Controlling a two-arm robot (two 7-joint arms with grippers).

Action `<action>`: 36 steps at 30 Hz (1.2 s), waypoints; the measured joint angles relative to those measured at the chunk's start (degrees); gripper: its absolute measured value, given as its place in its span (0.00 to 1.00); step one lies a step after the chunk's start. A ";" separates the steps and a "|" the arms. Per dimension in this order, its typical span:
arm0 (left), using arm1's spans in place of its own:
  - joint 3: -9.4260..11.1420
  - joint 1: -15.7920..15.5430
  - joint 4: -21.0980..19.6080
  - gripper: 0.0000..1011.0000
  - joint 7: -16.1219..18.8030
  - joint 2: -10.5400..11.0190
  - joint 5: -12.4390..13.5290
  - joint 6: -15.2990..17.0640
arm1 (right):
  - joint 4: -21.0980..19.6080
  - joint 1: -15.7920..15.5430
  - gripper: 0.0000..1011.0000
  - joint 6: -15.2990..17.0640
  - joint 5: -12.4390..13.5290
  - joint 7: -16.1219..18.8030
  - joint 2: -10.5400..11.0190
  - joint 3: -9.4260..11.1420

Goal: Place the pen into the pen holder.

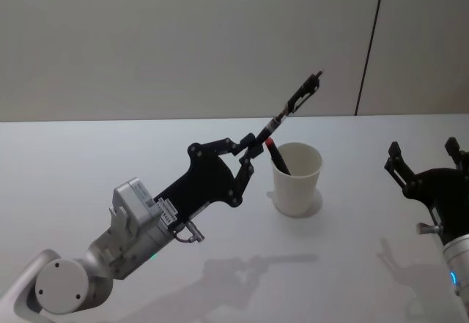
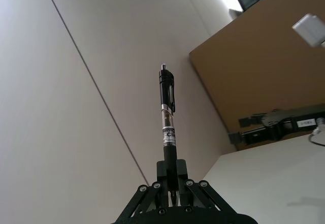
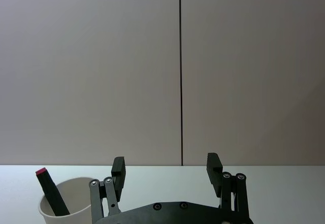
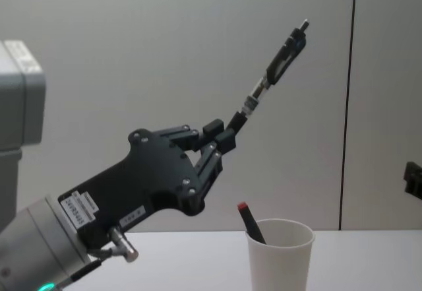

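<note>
My left gripper [image 1: 254, 149] [image 4: 224, 140] [image 2: 171, 179] is shut on the lower end of a black click pen [image 1: 293, 107] [image 4: 273, 70] [image 2: 167, 117]. It holds the pen tilted up and to the right, raised above and just left of the white paper cup pen holder [image 1: 297, 179] [image 4: 280, 255] [image 3: 63, 203]. Inside the cup leans a black marker with a red cap [image 1: 277, 154] [image 4: 250, 222] [image 3: 51, 191]. My right gripper [image 1: 425, 158] [image 3: 165, 168] hovers open at the table's right side, apart from the cup.
The white table [image 1: 88, 162] stretches wide around the cup, with a grey wall behind. A dark vertical wall seam [image 1: 370, 41] runs behind the right side.
</note>
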 joint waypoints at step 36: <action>0.10 -2.96 10.00 0.11 -0.39 -2.65 -0.53 -9.21 | -1.46 -1.12 0.99 0.29 0.92 4.04 0.55 -0.19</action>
